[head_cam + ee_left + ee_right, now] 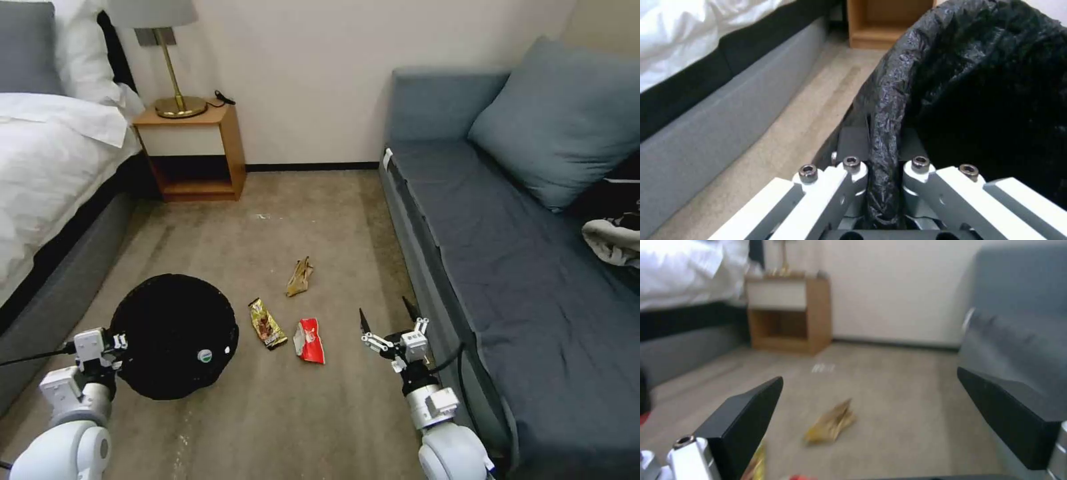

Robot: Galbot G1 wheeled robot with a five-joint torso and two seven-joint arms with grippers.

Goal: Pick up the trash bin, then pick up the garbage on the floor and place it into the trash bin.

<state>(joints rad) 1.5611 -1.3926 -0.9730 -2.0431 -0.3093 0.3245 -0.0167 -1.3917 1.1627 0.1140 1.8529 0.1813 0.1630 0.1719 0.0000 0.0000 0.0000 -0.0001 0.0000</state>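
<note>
The trash bin (170,333) is round and lined with a black bag, and it hangs left of centre above the carpet. My left gripper (121,344) is shut on its near-left rim; in the left wrist view the left gripper (883,141) pinches the crinkled bag rim (889,100). A bottle's white cap and green label (205,355) show inside the bin. Three pieces of garbage lie on the floor: a tan wrapper (300,277), a yellow-brown wrapper (267,323) and a red wrapper (310,340). My right gripper (387,316) hangs open to the right of the red wrapper. In the right wrist view the tan wrapper (831,425) lies ahead between the black fingers (746,420).
A bed (47,167) runs along the left and a grey-blue sofa (507,253) along the right. A wooden nightstand (193,150) with a brass lamp stands at the far wall. Bare carpet (300,200) stretches between them.
</note>
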